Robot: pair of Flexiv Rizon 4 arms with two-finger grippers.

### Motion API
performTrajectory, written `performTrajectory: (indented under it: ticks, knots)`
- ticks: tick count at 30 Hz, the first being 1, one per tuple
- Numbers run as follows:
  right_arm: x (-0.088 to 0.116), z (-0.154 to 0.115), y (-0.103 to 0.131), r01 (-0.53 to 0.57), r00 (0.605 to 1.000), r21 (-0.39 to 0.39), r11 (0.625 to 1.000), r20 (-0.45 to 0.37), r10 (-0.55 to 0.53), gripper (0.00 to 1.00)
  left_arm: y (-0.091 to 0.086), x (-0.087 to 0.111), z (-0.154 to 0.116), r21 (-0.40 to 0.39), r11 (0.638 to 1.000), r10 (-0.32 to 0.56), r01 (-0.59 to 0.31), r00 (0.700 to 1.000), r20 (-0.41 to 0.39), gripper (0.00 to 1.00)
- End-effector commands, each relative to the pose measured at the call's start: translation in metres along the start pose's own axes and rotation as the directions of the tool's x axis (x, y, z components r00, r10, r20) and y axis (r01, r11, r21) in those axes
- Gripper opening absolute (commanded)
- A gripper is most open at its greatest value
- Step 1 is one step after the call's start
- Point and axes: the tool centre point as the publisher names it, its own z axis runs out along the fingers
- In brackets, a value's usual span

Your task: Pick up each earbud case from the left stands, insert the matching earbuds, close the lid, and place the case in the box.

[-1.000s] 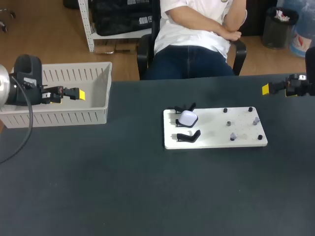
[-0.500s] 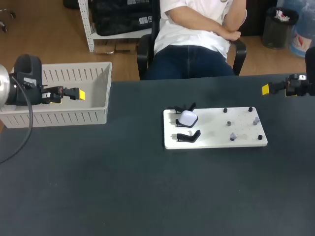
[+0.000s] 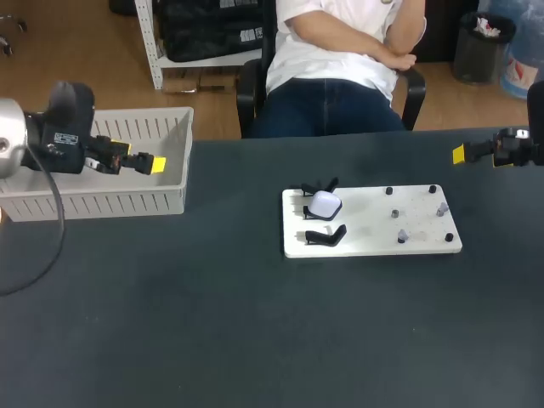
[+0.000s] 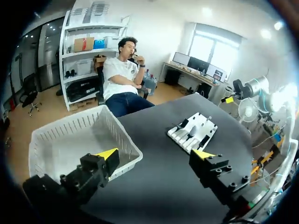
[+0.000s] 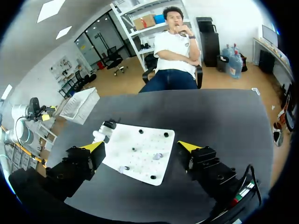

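Jaws of the left gripper (image 3: 153, 163) stand wide apart, holding nothing. Over the past second it has drifted across the box (image 3: 127, 204) toward the white board (image 3: 365, 231), though it is still well off the board's left end. I judge that the reach for a case is just starting. The right gripper (image 3: 460, 154) has not stirred: it hangs off the board's far right corner, equally wide open and empty.

The earbud case (image 3: 324, 204) sits on the stands (image 3: 325, 236) at the board's left end, a white rounded pebble. It looks a little broader than deep, with its long axis roughly along the board's long side and slightly skewed. Which way its lid faces cannot be told.
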Motion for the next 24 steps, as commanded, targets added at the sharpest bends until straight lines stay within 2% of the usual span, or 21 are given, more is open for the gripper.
performTrajectory:
  ticks: [1, 6, 8, 10, 24]
  knots:
    - [0.0, 0.0, 0.0, 0.0, 1.0, 0.001, 1.0, 0.0, 0.0, 1.0, -0.004, 0.0, -0.005, 0.319, 0.827, 0.386, -0.464, 0.879, 0.279, 1.0]
    - [0.0, 0.0, 0.0, 0.0, 1.0, 0.001, 1.0, 0.0, 0.0, 1.0, -0.013, -0.001, -0.003, 0.32, 0.766, 0.499, -0.557, 0.83, 0.251, 1.0]
    - [0.0, 0.0, 0.0, 0.0, 1.0, 0.001, 1.0, 0.0, 0.0, 1.0, -0.015, 0.0, 0.0, 0.329, 0.752, 0.524, -0.571, 0.821, 0.229, 1.0]
    - [0.0, 0.0, 0.0, 0.0, 1.0, 0.001, 1.0, 0.0, 0.0, 1.0, -0.018, -0.002, 0.004, 0.319, 0.76, 0.54, -0.566, 0.823, 0.175, 1.0]
    - [0.0, 0.0, 0.0, 0.0, 1.0, 0.001, 1.0, 0.0, 0.0, 1.0, -0.018, -0.002, 0.004, 0.319, 0.76, 0.54, -0.566, 0.823, 0.175, 1.0]
